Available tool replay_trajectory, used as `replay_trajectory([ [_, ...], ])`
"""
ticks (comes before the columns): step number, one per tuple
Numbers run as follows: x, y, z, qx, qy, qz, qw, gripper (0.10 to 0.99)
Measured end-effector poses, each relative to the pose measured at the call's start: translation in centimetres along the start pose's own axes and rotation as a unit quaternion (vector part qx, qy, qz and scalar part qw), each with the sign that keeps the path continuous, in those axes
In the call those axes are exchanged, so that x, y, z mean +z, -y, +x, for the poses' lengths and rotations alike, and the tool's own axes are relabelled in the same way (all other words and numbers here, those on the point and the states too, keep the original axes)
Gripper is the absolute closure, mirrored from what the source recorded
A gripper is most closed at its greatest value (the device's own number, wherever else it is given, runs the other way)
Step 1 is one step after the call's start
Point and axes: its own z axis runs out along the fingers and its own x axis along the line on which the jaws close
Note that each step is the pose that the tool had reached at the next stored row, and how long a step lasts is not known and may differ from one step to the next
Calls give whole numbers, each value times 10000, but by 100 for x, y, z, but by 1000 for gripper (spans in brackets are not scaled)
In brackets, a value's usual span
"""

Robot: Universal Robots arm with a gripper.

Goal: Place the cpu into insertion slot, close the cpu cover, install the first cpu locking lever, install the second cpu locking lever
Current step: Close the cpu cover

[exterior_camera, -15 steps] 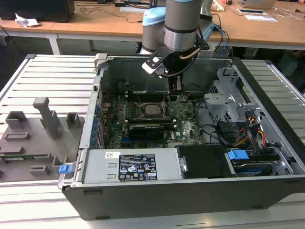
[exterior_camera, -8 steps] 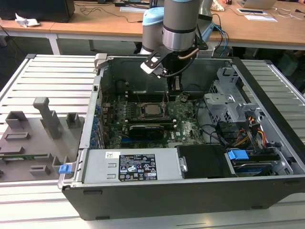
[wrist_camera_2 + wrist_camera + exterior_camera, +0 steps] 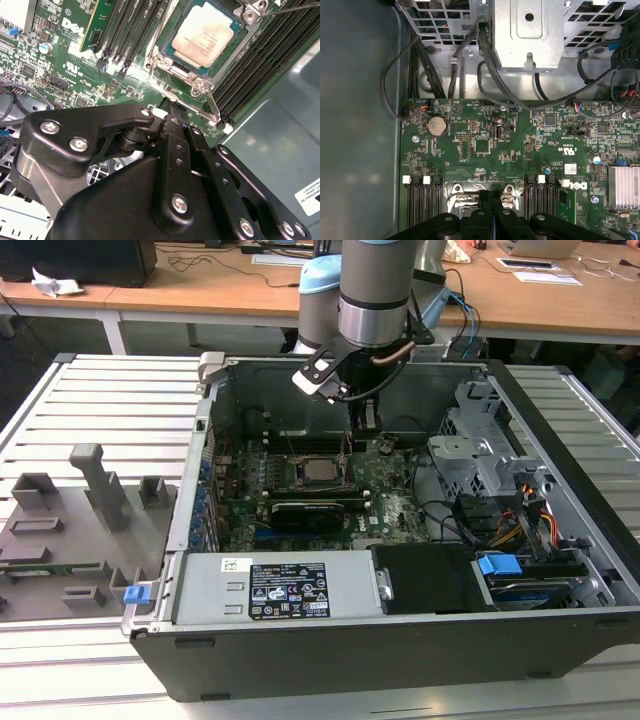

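The cpu (image 3: pixel 202 37), silvery-grey face up, lies in the insertion slot (image 3: pixel 162 62) on the green motherboard. In the exterior view the cpu (image 3: pixel 320 472) sits mid-board inside the open computer case. The cpu cover (image 3: pixel 187 71) stands open at the socket's side next to the gripper. A thin lever wire (image 3: pixel 212 106) runs along the socket's edge nearest the gripper, and another (image 3: pixel 295 6) sticks out at the far corner. My gripper (image 3: pixel 169 106) is shut, its black fingers (image 3: pixel 490 197) pressed together just beside the socket. In the exterior view the gripper (image 3: pixel 366 423) hangs behind the socket, toward the exterior view's right.
Memory slots (image 3: pixel 130 30) flank the socket. A long black expansion card (image 3: pixel 305 512) lies in front of it, with a power supply (image 3: pixel 270 590) nearer still. A drive cage (image 3: pixel 480 455) and cables fill the exterior view's right. Grey fixtures (image 3: pixel 90 490) stand on the table outside the case.
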Motion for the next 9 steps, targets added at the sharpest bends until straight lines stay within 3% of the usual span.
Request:
replay_trajectory([
  [9, -2, 39, 0, 0, 0, 0, 10000, 980],
])
